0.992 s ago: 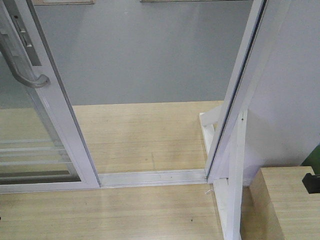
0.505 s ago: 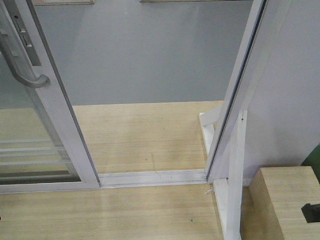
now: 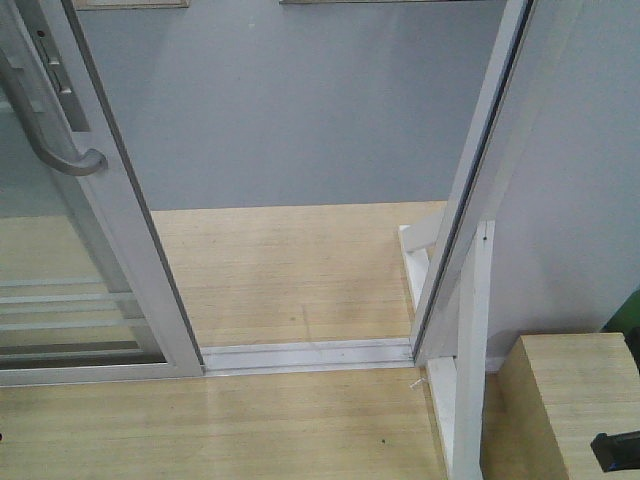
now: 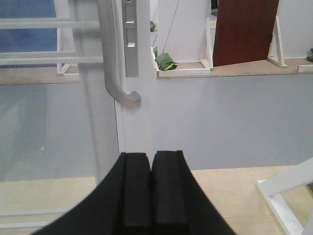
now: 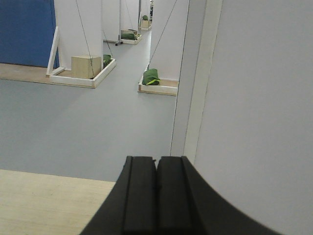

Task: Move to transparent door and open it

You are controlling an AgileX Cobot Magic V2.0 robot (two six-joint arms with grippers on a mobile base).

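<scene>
Transparent door (image 3: 120,230): slid over at 9 o'clock, doorway gap beside it
Handle (image 3: 45,135): curved grey one at 10 o'clock, nothing touching it
Left gripper (image 4: 150,188): pads pressed together, holding nothing
Right gripper (image 5: 156,191): closed too, empty, facing the white frame post (image 5: 195,78)

The transparent door (image 3: 110,190) has a glossy white frame, clear glass crossed by thin white horizontal bars, and a curved grey handle (image 3: 55,140) on a grey lock plate. The floor (image 3: 290,270) is pale yellow wood grain, meeting flat grey beyond. The fingers (image 4: 149,191) of each arm are matte black. A light wooden box (image 3: 570,400) shows fine grain.
</scene>
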